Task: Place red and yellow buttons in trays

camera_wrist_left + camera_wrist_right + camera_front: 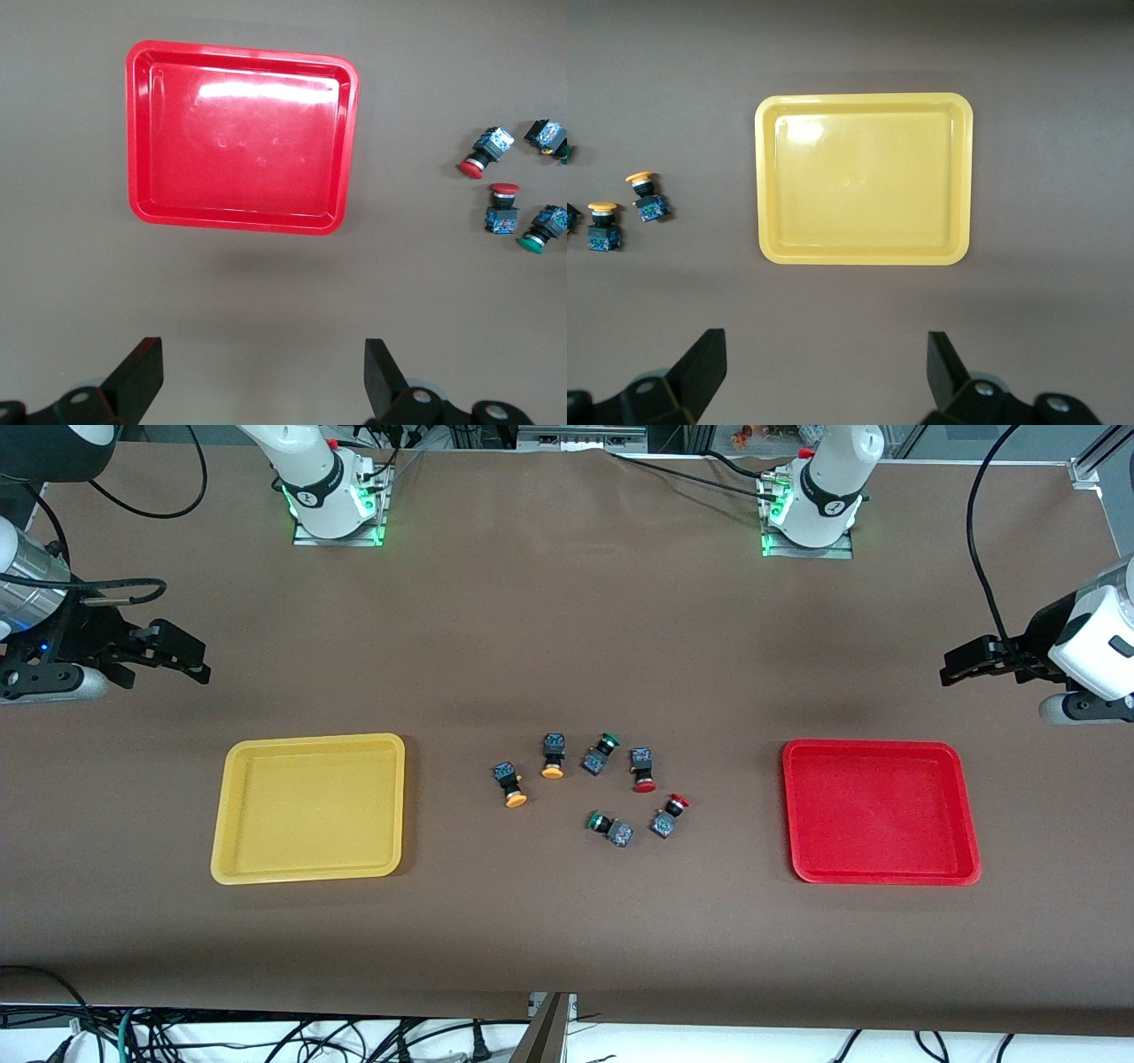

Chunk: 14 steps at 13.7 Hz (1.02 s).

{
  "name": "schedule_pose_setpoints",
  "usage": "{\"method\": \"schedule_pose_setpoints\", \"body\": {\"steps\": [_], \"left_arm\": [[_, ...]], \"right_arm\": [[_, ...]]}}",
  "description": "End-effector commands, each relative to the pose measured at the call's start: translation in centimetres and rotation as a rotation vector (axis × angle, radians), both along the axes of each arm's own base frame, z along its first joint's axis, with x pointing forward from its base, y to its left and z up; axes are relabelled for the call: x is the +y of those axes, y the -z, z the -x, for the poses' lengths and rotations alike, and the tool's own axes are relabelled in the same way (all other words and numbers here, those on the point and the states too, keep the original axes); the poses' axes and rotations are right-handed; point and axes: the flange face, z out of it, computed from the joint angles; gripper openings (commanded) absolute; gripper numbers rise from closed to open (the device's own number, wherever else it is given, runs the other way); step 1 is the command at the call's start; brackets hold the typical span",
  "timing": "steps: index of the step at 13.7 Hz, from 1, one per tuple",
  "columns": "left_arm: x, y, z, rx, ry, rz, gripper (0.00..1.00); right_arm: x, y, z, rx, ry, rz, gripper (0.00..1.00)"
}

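Note:
The yellow tray (pixel 309 808) lies toward the right arm's end of the table and the red tray (pixel 880 812) toward the left arm's end; both are empty. Between them lie two yellow buttons (pixel 511 784) (pixel 553 756) and two red buttons (pixel 642 770) (pixel 669 816), all on their sides. My right gripper (pixel 199 664) is open and empty over bare cloth near the yellow tray (pixel 864 177); its view shows the yellow buttons (pixel 647 197) (pixel 602 226). My left gripper (pixel 952 669) is open and empty over bare cloth near the red tray (pixel 241 135); its view shows the red buttons (pixel 485 152) (pixel 502 209).
Two green-capped switches (pixel 601 754) (pixel 609 828) lie among the buttons. Brown cloth covers the table. Cables hang past the table's edge nearest the front camera.

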Motion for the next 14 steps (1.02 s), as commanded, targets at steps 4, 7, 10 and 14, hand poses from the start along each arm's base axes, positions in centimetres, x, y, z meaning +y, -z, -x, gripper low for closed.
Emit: {"method": "schedule_pose_setpoints", "body": {"steps": [4,7,10,14], "left_arm": [[-0.2,-0.3,-0.5,-0.004,0.024,-0.017,1.0],[-0.3,-0.3,-0.5,-0.004,0.023,-0.015,1.0],[-0.3,-0.2,-0.6,-0.003,0.023,-0.012,1.0],[-0.9,0.7,-1.3,0.002,0.035,-0.01,1.0]], "right_arm": [[0.0,-0.4,-0.1,-0.001,-0.01,-0.018,1.0],[0.1,-0.4,-0.1,-0.002,-0.012,-0.018,1.0],[0.2,-0.4,-0.1,-0.001,-0.013,-0.018,1.0],[0.1,-0.4,-0.1,-0.001,-0.012,-0.018,1.0]]}}
